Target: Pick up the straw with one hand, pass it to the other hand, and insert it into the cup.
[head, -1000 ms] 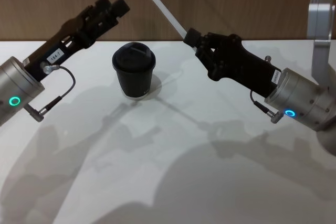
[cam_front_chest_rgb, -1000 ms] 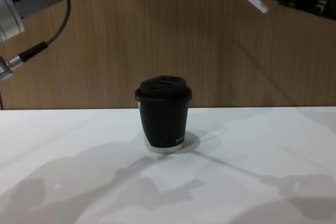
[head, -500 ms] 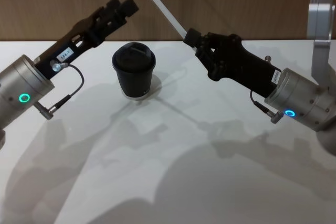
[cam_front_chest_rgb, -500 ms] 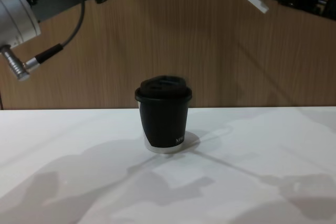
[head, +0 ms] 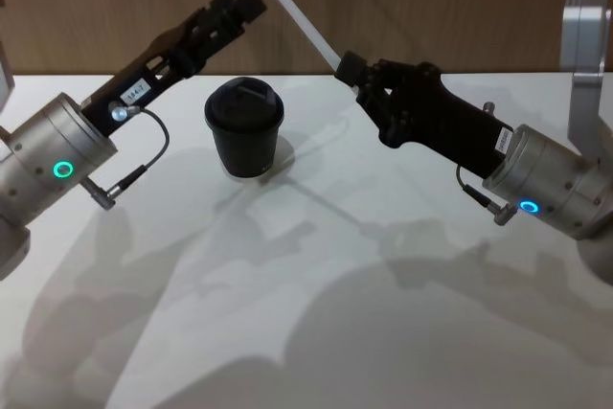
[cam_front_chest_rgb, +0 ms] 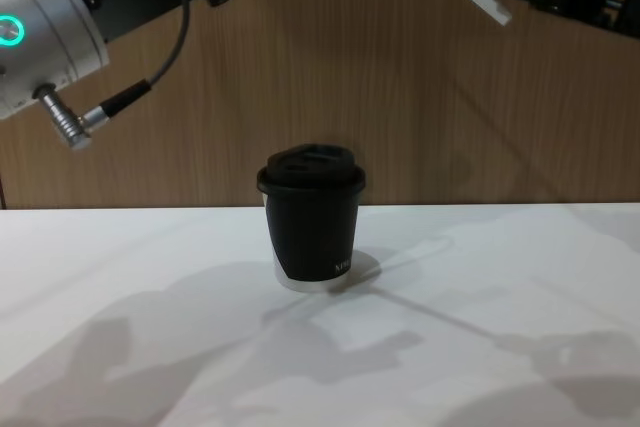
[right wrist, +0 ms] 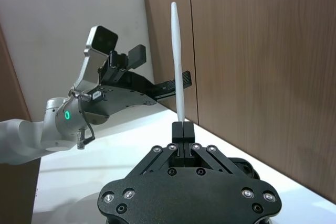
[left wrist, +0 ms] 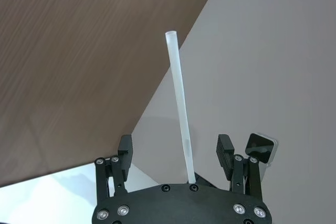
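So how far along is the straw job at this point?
Pickup looks done: the right claw is shut on the straw, held in the air. The handover is in hand: the left claw is open near the straw, not yet gripping it. Left to do: the pass itself and inserting the straw into the cup, which stands lidded on the table.

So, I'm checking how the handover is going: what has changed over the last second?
The open left gripper has swung to its right, closer to the straw, but has not gripped it. The right gripper stays shut on the straw and has not moved. The cup stands where it was.
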You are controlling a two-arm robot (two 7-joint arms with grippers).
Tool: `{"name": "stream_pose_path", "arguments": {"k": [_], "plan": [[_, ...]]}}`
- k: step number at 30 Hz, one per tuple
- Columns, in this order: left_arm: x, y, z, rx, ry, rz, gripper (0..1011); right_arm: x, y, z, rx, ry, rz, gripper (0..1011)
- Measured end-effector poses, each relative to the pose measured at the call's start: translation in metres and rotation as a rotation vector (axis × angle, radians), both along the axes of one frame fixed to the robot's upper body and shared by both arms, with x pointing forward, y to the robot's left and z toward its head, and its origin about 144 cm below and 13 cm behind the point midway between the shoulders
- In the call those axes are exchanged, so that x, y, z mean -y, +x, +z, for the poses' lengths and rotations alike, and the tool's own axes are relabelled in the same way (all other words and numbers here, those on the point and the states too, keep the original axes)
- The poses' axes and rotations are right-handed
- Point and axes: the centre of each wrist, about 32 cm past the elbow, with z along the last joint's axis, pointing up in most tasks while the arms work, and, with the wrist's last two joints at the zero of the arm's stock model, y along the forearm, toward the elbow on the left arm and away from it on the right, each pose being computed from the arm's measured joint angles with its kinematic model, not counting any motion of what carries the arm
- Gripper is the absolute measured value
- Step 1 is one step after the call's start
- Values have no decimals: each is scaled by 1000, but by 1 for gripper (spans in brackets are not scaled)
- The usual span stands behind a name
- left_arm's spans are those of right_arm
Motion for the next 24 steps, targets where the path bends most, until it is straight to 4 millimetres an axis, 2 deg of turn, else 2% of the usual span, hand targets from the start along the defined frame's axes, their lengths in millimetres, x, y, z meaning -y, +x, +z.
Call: {"name": "stream_pose_path", "arguments": {"k": [24], "plan": [[23,17,2,-9,-44,-46,1003,0,0,0,0,0,0,2]]}}
